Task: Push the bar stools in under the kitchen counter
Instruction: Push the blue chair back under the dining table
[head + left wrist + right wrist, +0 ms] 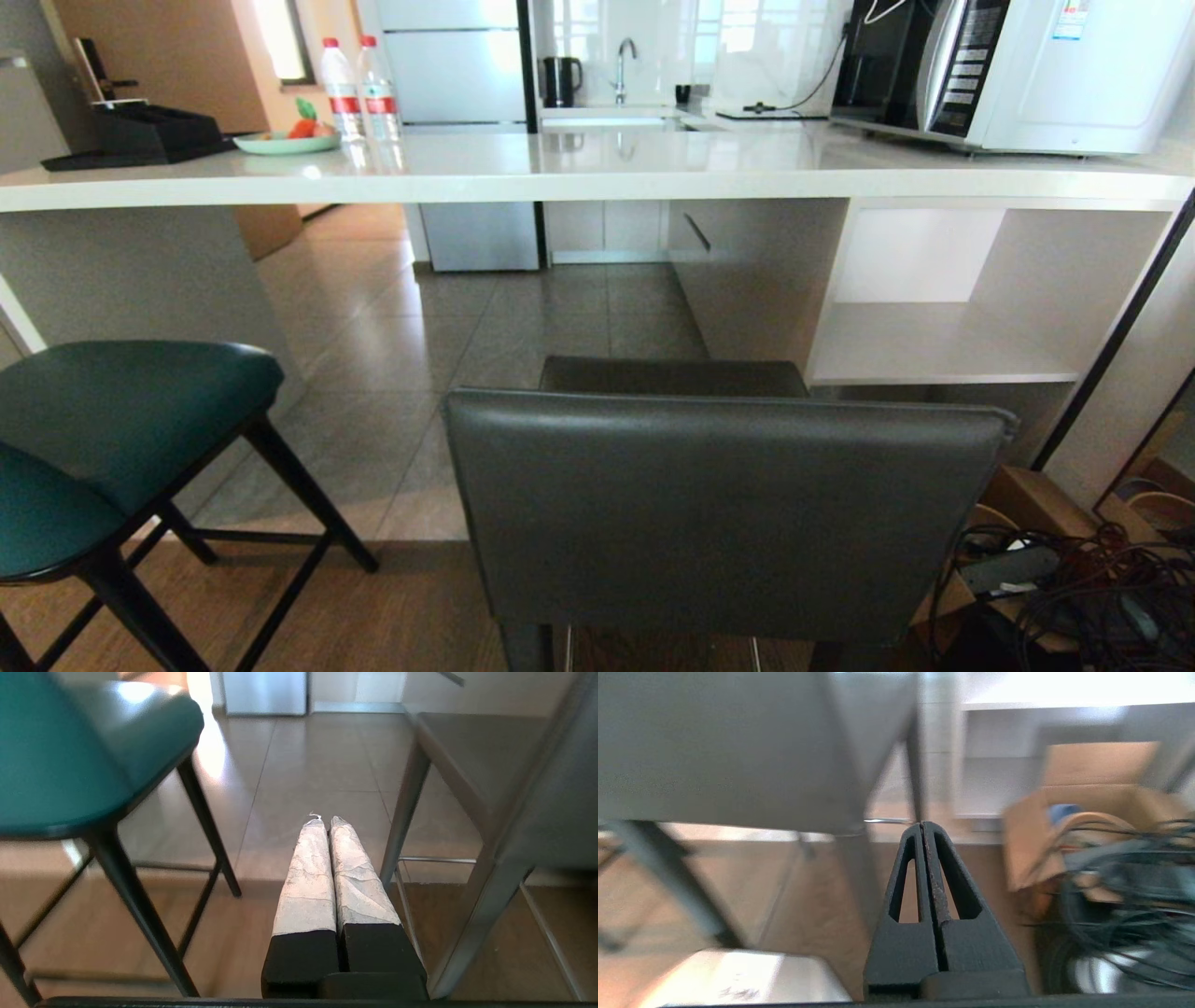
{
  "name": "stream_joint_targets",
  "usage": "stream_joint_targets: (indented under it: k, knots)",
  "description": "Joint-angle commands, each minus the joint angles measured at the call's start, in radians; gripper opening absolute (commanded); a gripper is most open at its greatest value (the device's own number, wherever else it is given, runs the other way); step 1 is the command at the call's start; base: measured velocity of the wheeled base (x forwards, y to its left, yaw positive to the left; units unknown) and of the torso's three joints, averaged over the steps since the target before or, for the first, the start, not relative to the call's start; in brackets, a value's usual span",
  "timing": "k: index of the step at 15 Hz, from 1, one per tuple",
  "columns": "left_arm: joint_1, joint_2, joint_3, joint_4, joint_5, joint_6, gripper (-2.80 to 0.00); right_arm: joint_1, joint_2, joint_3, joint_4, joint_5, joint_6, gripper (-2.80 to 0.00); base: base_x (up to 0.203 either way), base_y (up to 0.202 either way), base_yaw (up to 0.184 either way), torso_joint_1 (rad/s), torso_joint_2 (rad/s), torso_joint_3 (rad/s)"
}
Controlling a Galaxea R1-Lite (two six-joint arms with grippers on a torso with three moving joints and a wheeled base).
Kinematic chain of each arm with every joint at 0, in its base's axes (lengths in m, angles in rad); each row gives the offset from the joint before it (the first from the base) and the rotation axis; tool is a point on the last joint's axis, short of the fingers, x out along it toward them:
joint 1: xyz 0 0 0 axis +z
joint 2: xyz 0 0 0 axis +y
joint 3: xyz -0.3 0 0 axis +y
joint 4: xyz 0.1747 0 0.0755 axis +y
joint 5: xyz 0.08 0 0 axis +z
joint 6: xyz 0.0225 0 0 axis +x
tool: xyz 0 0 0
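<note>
The kitchen counter [597,173] spans the room ahead, with open floor beneath it. The grey stool [719,504] stands just short of it, its back toward the robot; the teal stool [121,439] stands to the left, also outside the counter. The left gripper [327,820] hangs low between the stools, fingers pressed together, empty. The right gripper [922,825], also closed on nothing, sits low beside the grey stool near a cardboard box [1092,802] of cables.

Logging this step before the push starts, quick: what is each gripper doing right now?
Left gripper: shut, holding nothing, low between the two stools.
Right gripper: shut, holding nothing.
</note>
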Motion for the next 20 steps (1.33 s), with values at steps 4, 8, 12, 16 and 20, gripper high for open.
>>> stream_joint_targets:
  k: [4,8,12,16,20]
  knots:
    - [-0.003,0.000,-0.011,0.091,-0.043,0.113,-2.80,0.001,0.002,0.052,-0.082,-0.057,-0.002,-2.80,0.000,0.000,0.000,0.000,0.00,0.000]
    - [-0.003,0.002,-0.009,0.085,-0.042,0.085,-2.80,0.001,0.002,0.037,-0.017,-0.185,0.075,-2.80,0.000,0.000,0.000,0.000,0.00,0.000]
    - [-0.003,0.002,-0.011,0.085,-0.011,0.039,-2.80,0.000,0.002,0.051,-0.006,-0.097,-0.137,-2.80,0.000,0.000,0.000,0.000,0.00,0.000]
    - [-0.002,0.002,-0.011,0.085,-0.011,0.039,-2.80,0.001,0.002,0.052,-0.010,-0.073,-0.116,-2.80,0.000,0.000,0.000,0.000,0.00,0.000]
    - [-0.003,0.002,-0.009,0.083,-0.014,0.037,-2.80,0.001,0.002,0.053,-0.010,-0.075,-0.092,-2.80,0.000,0.000,0.000,0.000,0.00,0.000]
